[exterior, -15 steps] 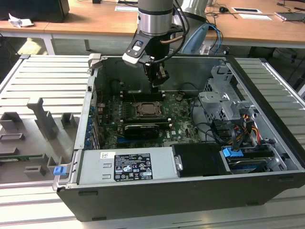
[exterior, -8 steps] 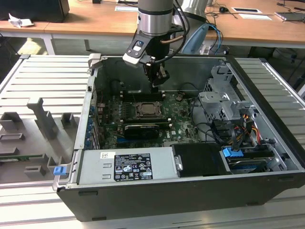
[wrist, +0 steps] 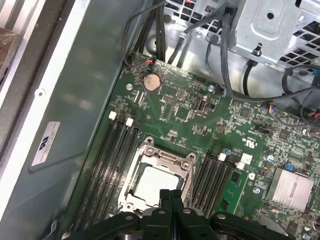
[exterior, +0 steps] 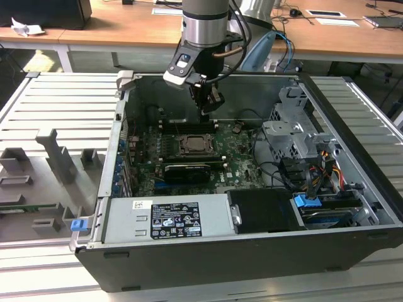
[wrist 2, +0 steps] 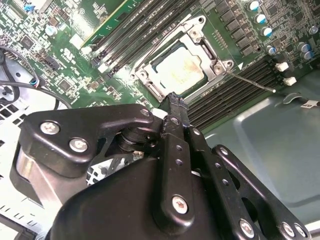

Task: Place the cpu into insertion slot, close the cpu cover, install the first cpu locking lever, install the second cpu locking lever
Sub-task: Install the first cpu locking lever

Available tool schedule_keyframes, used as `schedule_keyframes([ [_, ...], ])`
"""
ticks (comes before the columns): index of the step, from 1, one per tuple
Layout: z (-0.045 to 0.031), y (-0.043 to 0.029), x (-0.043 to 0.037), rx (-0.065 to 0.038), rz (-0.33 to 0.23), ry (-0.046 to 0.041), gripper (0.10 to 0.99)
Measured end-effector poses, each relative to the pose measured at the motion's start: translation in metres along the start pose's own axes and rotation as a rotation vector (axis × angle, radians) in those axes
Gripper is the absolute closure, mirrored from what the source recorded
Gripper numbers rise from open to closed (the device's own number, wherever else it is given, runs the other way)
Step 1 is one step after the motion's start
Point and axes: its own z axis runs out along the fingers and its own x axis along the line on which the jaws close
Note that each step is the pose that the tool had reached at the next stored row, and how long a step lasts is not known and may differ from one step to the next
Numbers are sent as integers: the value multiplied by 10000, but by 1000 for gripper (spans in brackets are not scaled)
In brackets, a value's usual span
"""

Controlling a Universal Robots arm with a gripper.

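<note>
the arm's gripper [exterior: 210, 106] is hanging inside the open computer case [exterior: 189, 267], just over the far edge of the socket on the green board [wrist: 200, 130]. its two black fingers [wrist: 165, 200] are pressing together with nothing between them. the tips are sitting right by the socket frame in both wrist views, though i cannot tell whether they are touching it. the cpu [wrist 2: 177, 70] is lying flat in the insertion slot [wrist 2: 156, 90], its pale metal top showing through the cut-out of the cpu cover [wrist: 167, 157], which is lying down over it. a thin wire lever [wrist 2: 250, 81] is sticking out from one corner of the frame across the memory slots [wrist 2: 240, 100]. in the exterior view a long black card [exterior: 187, 171] is sitting just in front of the socket, nearer the camera.
</note>
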Motion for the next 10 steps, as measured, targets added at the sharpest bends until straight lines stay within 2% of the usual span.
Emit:
schedule_keyframes([
  [8,0,0,0,-24,-427,17,976],
  [10,0,0,0,-37,-675,28,976],
])
